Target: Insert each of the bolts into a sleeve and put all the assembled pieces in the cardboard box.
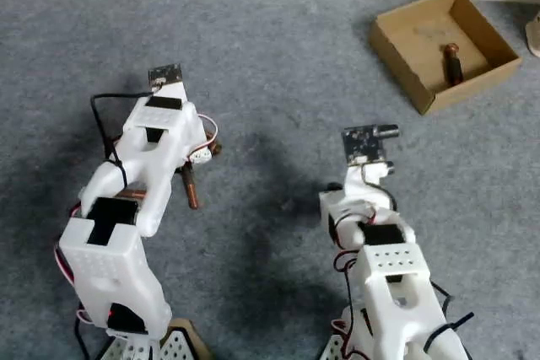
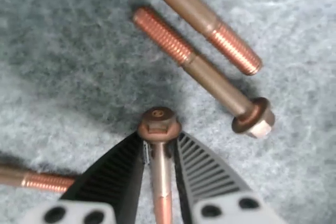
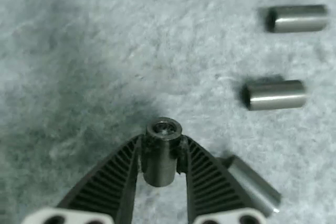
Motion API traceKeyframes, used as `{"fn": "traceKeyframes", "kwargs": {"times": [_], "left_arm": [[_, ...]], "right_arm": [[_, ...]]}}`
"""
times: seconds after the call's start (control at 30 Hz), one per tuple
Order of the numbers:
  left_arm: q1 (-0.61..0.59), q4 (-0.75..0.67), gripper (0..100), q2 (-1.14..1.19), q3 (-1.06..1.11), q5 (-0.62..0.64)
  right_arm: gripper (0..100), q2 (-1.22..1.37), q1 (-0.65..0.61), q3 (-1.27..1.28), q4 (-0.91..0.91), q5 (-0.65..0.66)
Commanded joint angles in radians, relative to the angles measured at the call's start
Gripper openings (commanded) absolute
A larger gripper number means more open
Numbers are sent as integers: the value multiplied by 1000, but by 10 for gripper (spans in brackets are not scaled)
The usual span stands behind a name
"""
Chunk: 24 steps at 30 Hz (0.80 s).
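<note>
1. My left gripper (image 2: 159, 140): clamped on one bolt (image 2: 160, 174) by the shank, head pointing outward, over the left half of the table (image 1: 278, 48).
2. Loose bolts (image 2: 202, 72) (image 2: 197, 18) (image 2: 37, 179): I count three lying flat on the table by that gripper.
3. My right gripper (image 3: 161, 144): closed around one sleeve (image 3: 160, 158), bore end outward, over the right half of the table.
4. Loose sleeves (image 3: 296, 18) (image 3: 275, 94) (image 3: 254, 184): three, lying on the table nearby.
5. Cardboard box (image 1: 398, 61): far right corner, with one assembled piece (image 1: 453, 63) inside.

Wide bare worktop (image 1: 278, 65) between the arms and up to cardboard box (image 1: 426, 40); box floor mostly free, one assembled piece (image 1: 453, 63) inside. Just past left tool (image 2: 160, 139) loose bolts (image 2: 202, 72) crowd the way; three sleeves (image 3: 274, 94) lie beside right tool (image 3: 163, 141).
</note>
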Motion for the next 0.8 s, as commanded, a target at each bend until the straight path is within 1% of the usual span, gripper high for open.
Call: {"fn": "traceKeyframes", "kwargs": {"times": [0.0,0.23,0.37,0.43,0.53,0.63,0.77], "left_arm": [[41,-6,5,-21,-48,-6],[77,112,5,-84,-143,-5],[130,210,5,-154,-191,-5],[160,238,5,-176,-202,-5],[189,247,5,-185,-189,-5],[197,241,5,-194,-147,-3],[199,193,5,-196,-125,-3]], "right_arm": [[5,-28,-33,7,-82,12],[5,-28,-33,12,-125,5],[5,-30,-33,53,-196,9],[5,-33,-33,56,-200,9],[5,-85,-33,76,-200,6],[5,-196,-36,145,-205,11],[5,-377,-90,231,-205,12]]}}
